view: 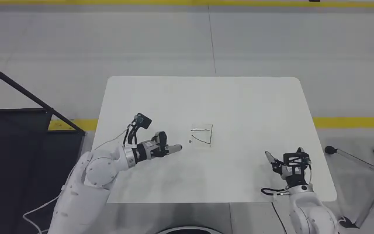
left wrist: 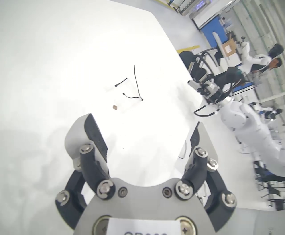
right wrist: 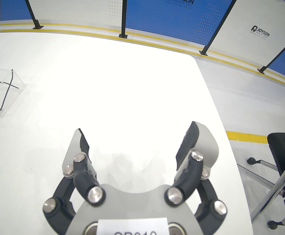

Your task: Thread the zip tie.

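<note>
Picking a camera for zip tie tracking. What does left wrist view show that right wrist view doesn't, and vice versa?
Left wrist: the open left gripper, a brown speck beside the zip ties, and the right gripper far off at the table edge.
Right wrist: the right gripper up close, open, plus blue panels and a chair.
Both: the table and the zip ties held up in a clear stand, neither gripper touching them.
</note>
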{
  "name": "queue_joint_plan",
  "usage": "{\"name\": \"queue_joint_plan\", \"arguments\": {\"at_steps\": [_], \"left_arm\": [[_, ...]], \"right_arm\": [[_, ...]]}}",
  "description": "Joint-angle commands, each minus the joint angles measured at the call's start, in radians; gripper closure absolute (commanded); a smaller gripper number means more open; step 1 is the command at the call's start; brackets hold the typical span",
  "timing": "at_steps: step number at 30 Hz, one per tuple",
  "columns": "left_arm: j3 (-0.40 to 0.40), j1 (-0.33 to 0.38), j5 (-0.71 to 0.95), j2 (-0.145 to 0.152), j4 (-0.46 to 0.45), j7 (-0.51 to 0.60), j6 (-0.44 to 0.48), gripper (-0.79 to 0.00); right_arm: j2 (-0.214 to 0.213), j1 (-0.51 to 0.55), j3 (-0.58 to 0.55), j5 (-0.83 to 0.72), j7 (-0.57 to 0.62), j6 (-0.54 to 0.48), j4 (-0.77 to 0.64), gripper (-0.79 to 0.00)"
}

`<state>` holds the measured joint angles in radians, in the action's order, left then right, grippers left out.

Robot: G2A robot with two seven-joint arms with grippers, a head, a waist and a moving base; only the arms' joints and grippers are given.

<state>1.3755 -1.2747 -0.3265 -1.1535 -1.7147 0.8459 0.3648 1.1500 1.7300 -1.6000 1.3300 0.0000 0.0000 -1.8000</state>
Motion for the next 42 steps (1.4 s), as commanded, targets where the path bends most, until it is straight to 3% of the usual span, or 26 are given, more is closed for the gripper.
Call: {"name": "queue_joint_plan", "arguments": {"at_steps": [1, 7, 19, 22, 26, 34, 42], "left_arm": [[-0.025, 0.045, 0.044, -0.003, 0.040, 0.022, -0.037, -0.785], [-0.079, 0.120, 0.087, -0.009, 0.114, 0.062, -0.132, -0.785], [-0.079, 0.118, 0.089, -0.010, 0.119, 0.056, -0.138, -0.785], [-0.108, 0.138, 0.091, -0.018, 0.148, -0.007, -0.212, -0.785], [-0.152, 0.188, 0.130, -0.029, 0.206, -0.011, -0.270, -0.785], [-0.204, 0.289, 0.242, -0.048, 0.353, -0.002, -0.296, -0.785], [-0.249, 0.334, 0.250, -0.060, 0.414, -0.020, -0.313, -0.668]], "right_arm": [[0.000, 0.000, 0.000, 0.000, 0.000, 0.000, 0.000, -0.785], [0.000, 0.000, 0.000, 0.000, 0.000, 0.000, 0.000, -0.785], [0.000, 0.000, 0.000, 0.000, 0.000, 0.000, 0.000, -0.785], [0.000, 0.000, 0.000, 0.000, 0.000, 0.000, 0.000, -0.785], [0.000, 0.000, 0.000, 0.000, 0.000, 0.000, 0.000, -0.785], [0.000, 0.000, 0.000, 0.000, 0.000, 0.000, 0.000, -0.785], [0.000, 0.000, 0.000, 0.000, 0.000, 0.000, 0.000, -0.785]]}}
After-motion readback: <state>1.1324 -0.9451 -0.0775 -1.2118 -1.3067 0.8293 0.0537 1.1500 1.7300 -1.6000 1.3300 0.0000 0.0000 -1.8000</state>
